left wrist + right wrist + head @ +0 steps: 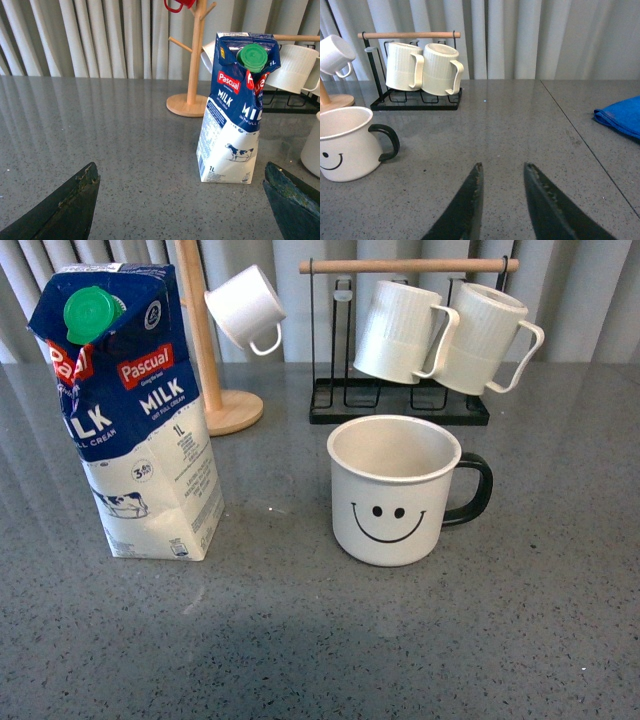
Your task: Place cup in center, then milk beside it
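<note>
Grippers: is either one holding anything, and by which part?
Nothing is held. Left gripper and right gripper are open and empty; milk and cup stand free.

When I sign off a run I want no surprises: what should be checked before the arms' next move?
1. Cup upright near the middle of the table: ok.
2. Milk upright beside the cup, on the robot's left, not touching it: ok.
3. Left gripper open, holding nothing, short of the milk: ok.
4. Right gripper slightly open, empty, clear of the cup: ok.
5. Green cap on the milk: ok; screwed tight: cannot tell.
</note>
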You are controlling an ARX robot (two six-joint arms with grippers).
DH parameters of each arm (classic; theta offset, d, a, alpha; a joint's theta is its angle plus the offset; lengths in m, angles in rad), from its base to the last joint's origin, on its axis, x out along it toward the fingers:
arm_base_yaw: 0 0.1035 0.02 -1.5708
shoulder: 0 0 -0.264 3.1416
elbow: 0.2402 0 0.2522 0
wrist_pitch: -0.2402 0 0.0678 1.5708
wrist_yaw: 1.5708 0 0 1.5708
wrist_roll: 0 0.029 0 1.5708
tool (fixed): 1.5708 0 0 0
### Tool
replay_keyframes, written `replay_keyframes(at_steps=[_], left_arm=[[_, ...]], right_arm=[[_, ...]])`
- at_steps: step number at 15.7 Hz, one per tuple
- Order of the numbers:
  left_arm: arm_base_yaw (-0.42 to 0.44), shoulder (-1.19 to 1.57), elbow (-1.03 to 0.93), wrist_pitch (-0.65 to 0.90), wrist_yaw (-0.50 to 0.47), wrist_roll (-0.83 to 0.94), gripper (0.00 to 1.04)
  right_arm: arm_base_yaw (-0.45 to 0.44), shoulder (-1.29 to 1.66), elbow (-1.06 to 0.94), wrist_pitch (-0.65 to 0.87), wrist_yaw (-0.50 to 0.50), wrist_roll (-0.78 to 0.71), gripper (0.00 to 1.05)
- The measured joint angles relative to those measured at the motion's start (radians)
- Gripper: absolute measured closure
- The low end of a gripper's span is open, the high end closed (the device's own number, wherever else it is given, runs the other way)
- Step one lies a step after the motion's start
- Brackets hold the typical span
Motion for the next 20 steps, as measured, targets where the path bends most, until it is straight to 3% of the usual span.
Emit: replay_keyframes(at_steps=[2,7,18,20], left_arm=[[0.0,0.0,0.0,0.0,0.0,0.0,0.07],[0.0,0.0,0.0,0.0,0.0,0.0,0.07],[0.0,0.0,0.0,0.0,0.0,0.0,0.07],[-0.106,0.124,0.089,-0.229,-0.195,-0.043,0.07]], right_arm=[[0.0,0.0,0.0,0.0,0.0,0.0,0.53],[0.0,0.0,0.0,0.0,0.0,0.0,0.05],[0.0,0.0,0.0,0.0,0.0,0.0,0.07],[0.0,0.0,0.0,0.0,0.0,-0.001,0.07]])
